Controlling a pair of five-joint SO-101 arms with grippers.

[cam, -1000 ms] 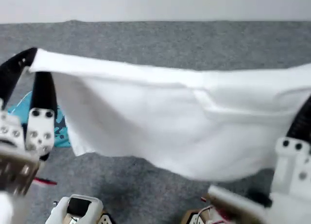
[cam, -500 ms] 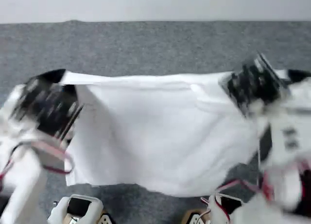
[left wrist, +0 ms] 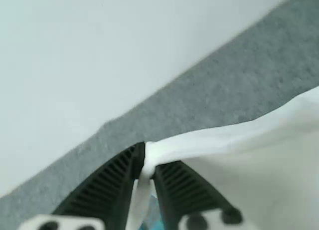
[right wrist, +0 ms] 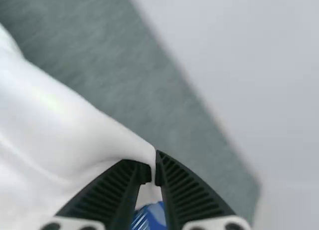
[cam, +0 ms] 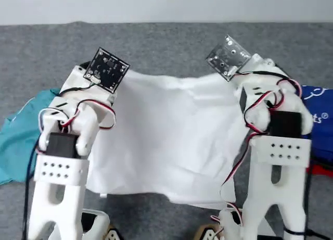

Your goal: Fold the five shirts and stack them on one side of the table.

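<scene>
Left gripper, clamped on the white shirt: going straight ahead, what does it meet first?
Beyond the white shirt edge pinched in the left gripper, probably the grey table, then the pale wall; depth is unclear.

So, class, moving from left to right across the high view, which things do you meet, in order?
teal shirt → left arm → white shirt → right arm → blue shirt

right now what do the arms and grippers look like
The left arm and right arm are white plastic with black motor blocks, rows of small holes and looped red, white and black cables. The left gripper and right gripper have black ribbed fingers.
</scene>
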